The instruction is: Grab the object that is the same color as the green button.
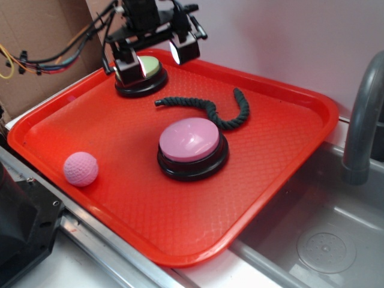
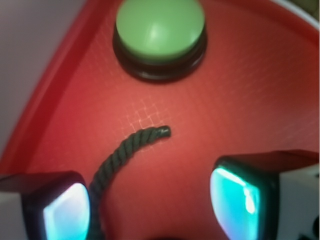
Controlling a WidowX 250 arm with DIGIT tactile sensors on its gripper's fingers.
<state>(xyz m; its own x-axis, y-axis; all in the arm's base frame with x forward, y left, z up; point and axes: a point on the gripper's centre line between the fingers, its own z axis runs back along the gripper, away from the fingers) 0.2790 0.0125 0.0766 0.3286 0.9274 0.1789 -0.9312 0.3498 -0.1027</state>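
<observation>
Dark green twisted rope [image 1: 211, 110] lying loose on the red plastic tray [image 1: 120, 198], clear of the black robot gripper [image 1: 157, 59], at roughly five o'clock from it in the exterior view. Gripper spread wide, grasping nothing, hanging above the far corner of the tray over the pale green domed push-button on a black base [image 1: 146, 71]. From the wrist view, gripper [image 2: 150, 202] framing the bottom of the picture, one glossy lit pad [image 2: 65, 212] at seven o'clock and the other at five o'clock; rope [image 2: 122, 152] entering from the bottom edge just beside the seven o'clock pad and curving up toward one o'clock, its cut end stopping short of the green button [image 2: 160, 27] at twelve o'clock. Touching between rope and pad not possible to tell. Rope thin, floppy, tightly twisted in strands, bent into a loose S in the exterior view, one end near the green button, the middle just beside the larger pink-domed button on a black base [image 1: 191, 144]. Both domes smooth and shiny, rings matte black. Pink dimpled ball [image 1: 80, 168] at eight o'clock on the tray, well apart from the rope. Tray surface finely cross-hatched, rim raised and rounded. Grey metal sink [image 1: 312, 234] and grey faucet [image 1: 363, 120] at three to five o'clock; brown cardboard [image 1: 36, 36] and coloured wires [image 1: 54, 60] at ten o'clock; pale wall behind.
</observation>
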